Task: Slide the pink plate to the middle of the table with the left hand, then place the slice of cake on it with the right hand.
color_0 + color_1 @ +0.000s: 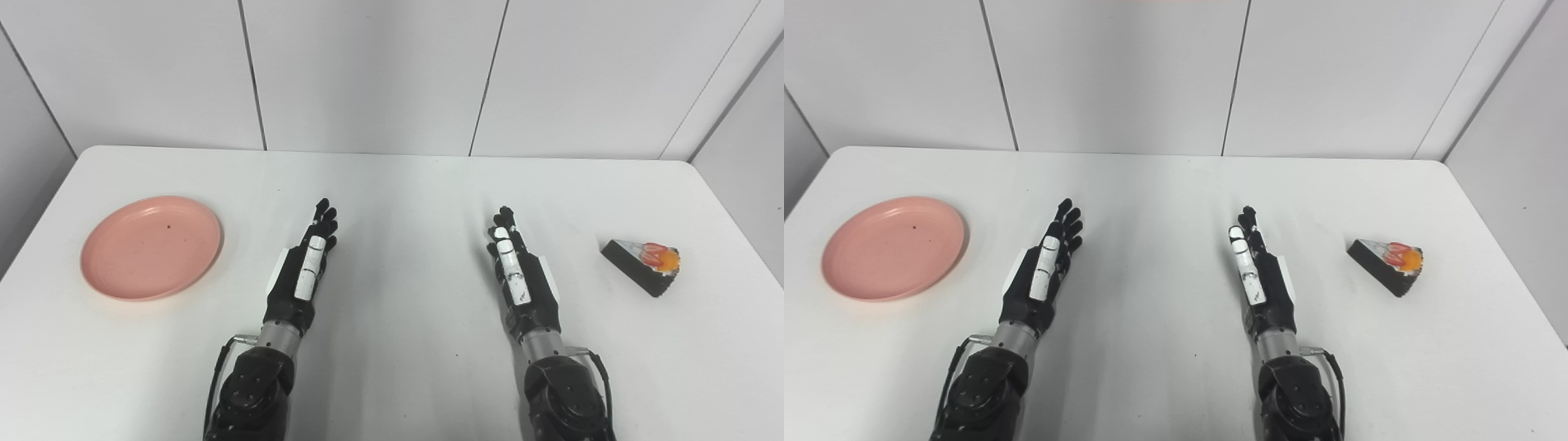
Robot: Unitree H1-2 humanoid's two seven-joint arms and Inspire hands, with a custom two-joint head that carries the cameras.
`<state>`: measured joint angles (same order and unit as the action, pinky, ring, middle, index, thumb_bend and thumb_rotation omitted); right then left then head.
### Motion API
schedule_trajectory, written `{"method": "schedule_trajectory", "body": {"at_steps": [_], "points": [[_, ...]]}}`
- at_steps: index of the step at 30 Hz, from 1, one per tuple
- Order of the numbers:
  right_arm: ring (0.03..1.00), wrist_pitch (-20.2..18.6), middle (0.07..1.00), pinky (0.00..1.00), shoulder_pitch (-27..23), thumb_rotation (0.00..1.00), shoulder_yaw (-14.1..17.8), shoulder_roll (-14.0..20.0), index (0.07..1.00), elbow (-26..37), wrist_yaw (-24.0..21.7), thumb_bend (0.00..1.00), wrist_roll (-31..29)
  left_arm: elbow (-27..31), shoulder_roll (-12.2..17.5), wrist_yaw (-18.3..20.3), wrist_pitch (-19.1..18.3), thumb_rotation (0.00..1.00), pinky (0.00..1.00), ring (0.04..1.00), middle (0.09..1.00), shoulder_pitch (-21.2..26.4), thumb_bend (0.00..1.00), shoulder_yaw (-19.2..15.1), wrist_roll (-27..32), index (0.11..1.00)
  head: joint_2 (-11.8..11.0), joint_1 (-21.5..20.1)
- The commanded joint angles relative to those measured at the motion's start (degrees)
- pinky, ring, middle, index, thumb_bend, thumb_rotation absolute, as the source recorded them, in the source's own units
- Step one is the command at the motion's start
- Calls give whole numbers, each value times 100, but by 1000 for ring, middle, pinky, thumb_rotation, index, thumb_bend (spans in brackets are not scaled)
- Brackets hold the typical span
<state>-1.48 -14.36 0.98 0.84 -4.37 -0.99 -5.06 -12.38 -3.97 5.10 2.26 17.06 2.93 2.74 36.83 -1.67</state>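
Plate, pink, likely light and rigid, left of the empty, fingers-extended left hand; push its rim.

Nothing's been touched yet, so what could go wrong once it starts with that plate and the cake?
The pink plate sits near the table's left edge, so a clumsy push by the left hand might send it off. The slice of cake is a small wedge with fruit on top; the right hand might squash or tip it when grasping.

Bright, even light; soft shadows
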Motion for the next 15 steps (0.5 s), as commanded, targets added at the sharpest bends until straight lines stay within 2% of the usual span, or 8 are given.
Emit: {"method": "schedule_trajectory", "body": {"at_steps": [1, 15], "points": [[1000, 145, 999, 1000, -170, 871, 7, 9, 1000, 96, -28, 679, 19, -171, 18, 4, -169, 1000, 1000, 1000, 1000, -99, 738, 15, 1, 1000, -3, 4], [1000, 140, 996, 1000, -154, 872, 16, -6, 1000, 109, -21, 666, 7, -154, 13, -1, -180, 1000, 1000, 1000, 1000, -110, 738, 11, 3, 1000, 7, 0]]}}
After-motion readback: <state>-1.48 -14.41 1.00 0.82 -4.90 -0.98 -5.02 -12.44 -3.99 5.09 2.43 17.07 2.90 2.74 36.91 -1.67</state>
